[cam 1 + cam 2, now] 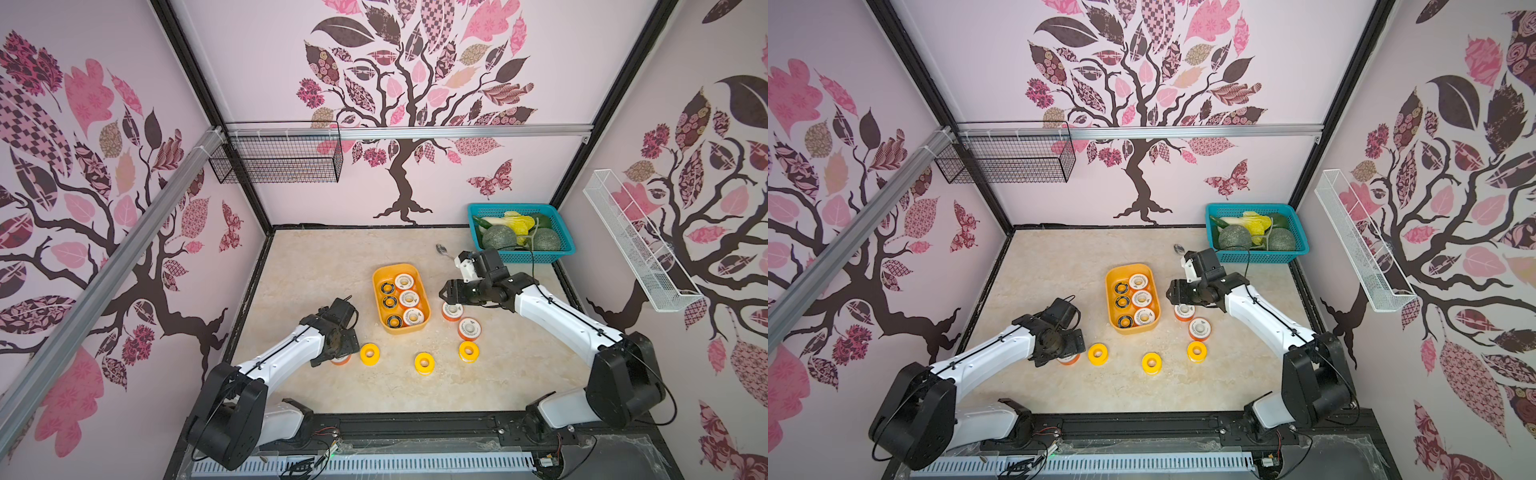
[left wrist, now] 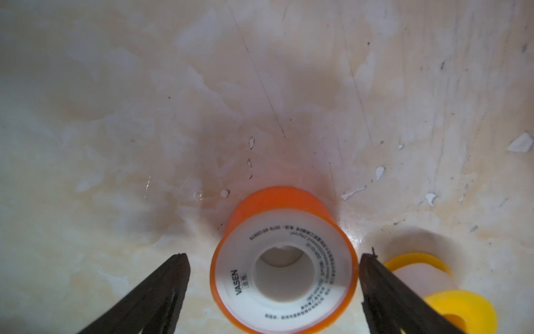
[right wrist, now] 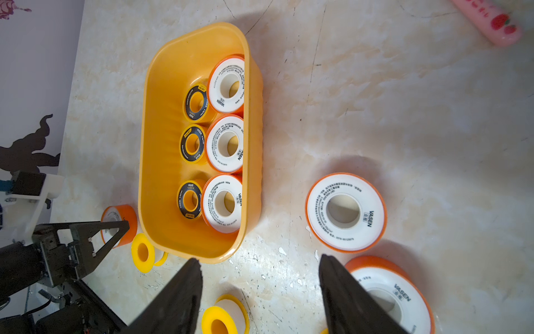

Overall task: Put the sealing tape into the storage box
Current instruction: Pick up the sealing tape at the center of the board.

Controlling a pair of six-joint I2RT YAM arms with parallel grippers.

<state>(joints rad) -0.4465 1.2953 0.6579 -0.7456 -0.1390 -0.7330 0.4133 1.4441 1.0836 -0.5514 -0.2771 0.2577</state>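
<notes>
Your left gripper hangs wide open over an orange roll, one finger on each side of it. There is a clear gap at one finger, and the other sits just beside the roll's wall; you can't tell whether it touches. In both top views this pair is at lower centre-left, and the roll stands flat on the table.

In a top view, a yellow roll lies just right of it. A second yellow roll sits at lower centre, and a third yellow roll is further right.

Just above the third lies a nearer white-faced roll, with a farther white-faced roll beyond it, close to the box's right wall.

Your right gripper is parted too — the table and a yellow roll on it show between its fingers. It hangs just above the farther white-faced roll in the frame.

The storage box sits at centre frame, between the arms, and holds six rolls lying flat. Three black rolls fill its left column and three orange-and-white rolls its right.

Farthest off, at upper right, stands a teal basket of vegetables.
</notes>
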